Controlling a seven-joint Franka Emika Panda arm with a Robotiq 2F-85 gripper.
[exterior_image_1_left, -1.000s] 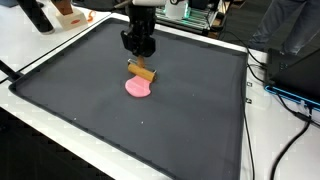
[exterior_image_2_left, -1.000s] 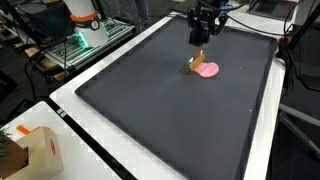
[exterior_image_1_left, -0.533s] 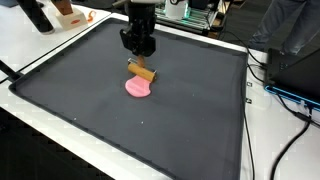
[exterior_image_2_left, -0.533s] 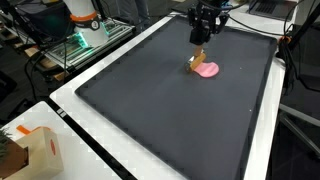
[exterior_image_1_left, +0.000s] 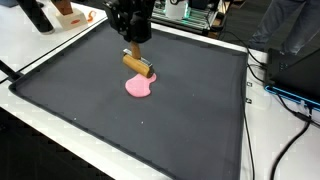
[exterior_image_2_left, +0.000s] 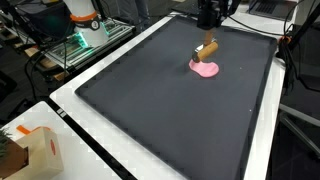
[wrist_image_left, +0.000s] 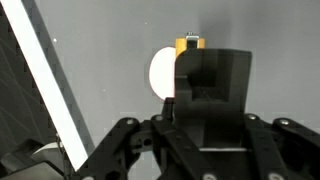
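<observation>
A flat pink blob (exterior_image_1_left: 139, 88) (exterior_image_2_left: 205, 68) lies on the dark mat (exterior_image_1_left: 90, 110) (exterior_image_2_left: 150, 110), toward its far side. Just above it hangs a tan wooden tool (exterior_image_1_left: 138, 64) (exterior_image_2_left: 207, 50), tilted, lower end close over the blob. My gripper (exterior_image_1_left: 131, 40) (exterior_image_2_left: 209, 22) is shut on the tool's upper end. In the wrist view the gripper's dark jaw fills the centre. The tool's yellow-orange tip (wrist_image_left: 190, 43) pokes out beyond it, and the blob (wrist_image_left: 161, 72) shows pale beside it. Whether tool and blob touch is unclear.
The mat covers a white table (exterior_image_2_left: 90, 150). A cardboard box (exterior_image_2_left: 25, 150) sits at one near corner. A lit equipment rack (exterior_image_2_left: 85, 40) stands beside the table. Black cables (exterior_image_1_left: 285, 100) and dark gear crowd the other side. Orange items (exterior_image_1_left: 65, 12) lie behind the mat.
The gripper has risen and shifted a little toward the mat's far side, lifting the tan tool off the pink blob, where it rested before. The blob stays put.
</observation>
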